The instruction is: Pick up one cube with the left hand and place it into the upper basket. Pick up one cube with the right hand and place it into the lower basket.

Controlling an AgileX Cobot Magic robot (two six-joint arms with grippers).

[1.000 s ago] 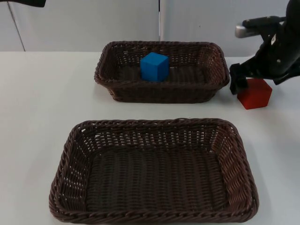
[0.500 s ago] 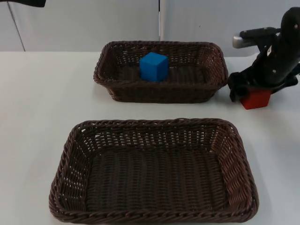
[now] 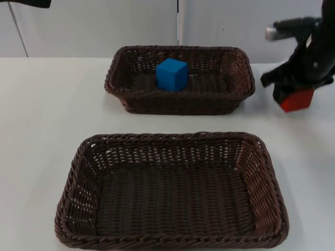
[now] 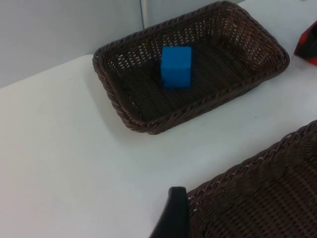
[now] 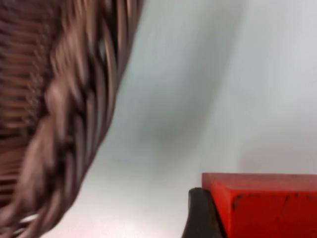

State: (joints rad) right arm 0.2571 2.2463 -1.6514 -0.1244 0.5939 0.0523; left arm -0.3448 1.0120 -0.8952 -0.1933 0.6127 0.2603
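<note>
Left gripper [image 4: 171, 218]: waits at the far left corner, away from the lower dark woven wicker basket [image 3: 73, 209]; whether its fingers are open I cannot tell.
Upper dark woven wicker basket [image 3: 180, 107]: holds the blue cube [image 3: 171, 74]; left half looks done.
Right gripper [image 3: 293, 97]: clamped on the red cube [image 3: 297, 99], now raised off the white table [image 3: 47, 115] beside the upper basket; carrying to the lower basket comes next.

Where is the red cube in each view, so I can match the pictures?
Top view: the red cube is at the right edge, under the right end effector, right of the upper basket.
Left wrist view: a red sliver beyond that basket.
Right wrist view: against a fingertip.
Shared landmark: the upper basket.
</note>
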